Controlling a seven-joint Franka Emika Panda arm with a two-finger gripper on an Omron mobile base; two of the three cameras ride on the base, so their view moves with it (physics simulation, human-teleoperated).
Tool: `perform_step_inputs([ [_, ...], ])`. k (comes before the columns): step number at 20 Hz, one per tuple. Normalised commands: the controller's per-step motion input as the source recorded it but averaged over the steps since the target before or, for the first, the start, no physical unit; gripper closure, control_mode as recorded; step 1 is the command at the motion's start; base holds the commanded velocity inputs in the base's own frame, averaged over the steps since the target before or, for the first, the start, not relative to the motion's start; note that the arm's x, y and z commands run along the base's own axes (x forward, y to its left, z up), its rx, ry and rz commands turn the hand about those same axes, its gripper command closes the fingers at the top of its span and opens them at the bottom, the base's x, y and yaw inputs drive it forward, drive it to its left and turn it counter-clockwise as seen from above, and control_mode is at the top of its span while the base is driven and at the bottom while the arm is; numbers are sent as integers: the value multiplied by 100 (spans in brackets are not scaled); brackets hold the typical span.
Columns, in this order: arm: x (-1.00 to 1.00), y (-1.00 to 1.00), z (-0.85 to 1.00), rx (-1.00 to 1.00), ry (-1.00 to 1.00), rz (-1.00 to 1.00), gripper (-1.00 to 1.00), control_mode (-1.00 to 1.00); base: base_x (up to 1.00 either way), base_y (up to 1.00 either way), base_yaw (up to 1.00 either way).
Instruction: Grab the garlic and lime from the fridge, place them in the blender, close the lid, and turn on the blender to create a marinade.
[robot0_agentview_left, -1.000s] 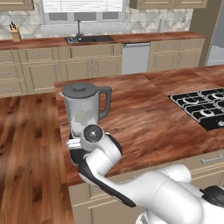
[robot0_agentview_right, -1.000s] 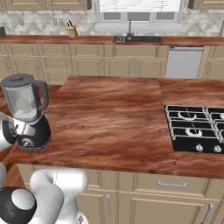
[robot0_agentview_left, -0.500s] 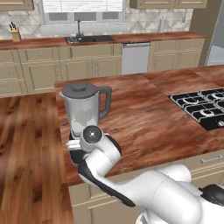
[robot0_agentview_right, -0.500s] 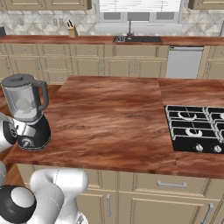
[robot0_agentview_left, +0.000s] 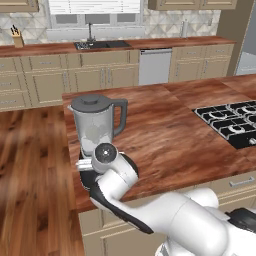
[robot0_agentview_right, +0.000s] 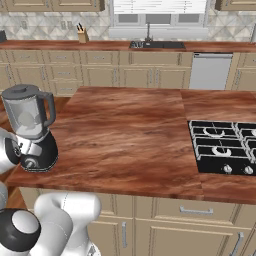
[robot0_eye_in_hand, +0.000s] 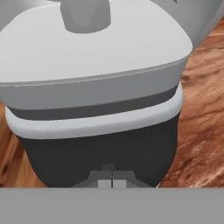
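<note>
Gripper (robot0_eye_in_hand: 112, 183) fully shut, nothing held, tips pressed together right at the black base of the blender (robot0_eye_in_hand: 100, 131) in the hand view; pale jug bottom fills the top. Looks like the turn-on step: best to keep the tips square on the dial and push or twist gently, so the base doesn't skid on the bench.

Left base view: blender (robot0_agentview_left: 97, 135) stands at the near left corner of the bench (robot0_agentview_left: 165, 135), lid (robot0_agentview_left: 90, 102) seated on the jug. Arm curls low in front of the base, hiding the dial. Jug contents: pale blur low inside, can't tell what.

Right base view: blender (robot0_agentview_right: 32, 130) at the bench's left edge, silver dial (robot0_agentview_right: 28, 162) facing near, lid (robot0_agentview_right: 21, 91) on. Jug looks clear; contents unreadable.
</note>
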Motion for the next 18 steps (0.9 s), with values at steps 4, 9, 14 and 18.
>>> perform_step_inputs([
  [4, 1, 0, -7, 0, 0, 0, 100, -100, 0, 0, 0],
  [9, 0, 0, -8, 0, 0, 0, 100, -100, 0, 0, 0],
  [14, 0, 0, -4, 0, 0, 0, 100, -100, 0, 0, 0],
  [18, 0, 0, -1, 0, 0, 0, 100, -100, 0, 0, 0],
])
